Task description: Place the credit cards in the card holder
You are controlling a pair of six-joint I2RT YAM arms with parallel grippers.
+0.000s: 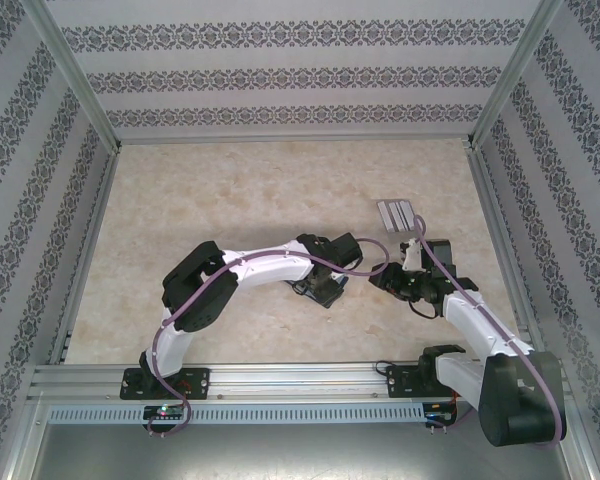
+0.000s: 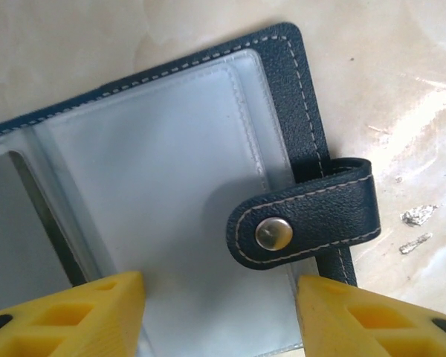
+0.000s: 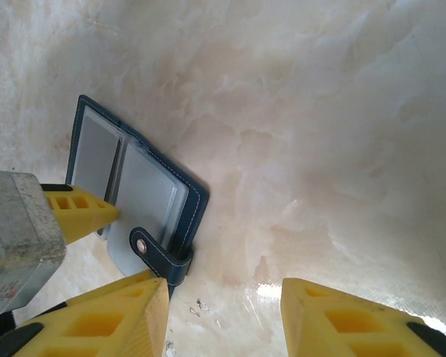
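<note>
Two yellow fingertips of your left gripper (image 2: 219, 323) stand spread, pinching nothing, straddling a clear page of the card holder (image 2: 171, 163). Holder lies open and flat on the marble table (image 2: 401, 74), sleeves up, with its clasp tab (image 2: 305, 223) folded over the page edge and the snap showing. Grey shape (image 2: 11, 223) in the neighbouring sleeve, possibly a card; you can't tell from here. Your right gripper (image 3: 223, 320) is likewise spread and empty over bare table, with the holder just beside one finger. Grey slotted rack (image 1: 395, 213) sits apart, farther back.
</note>
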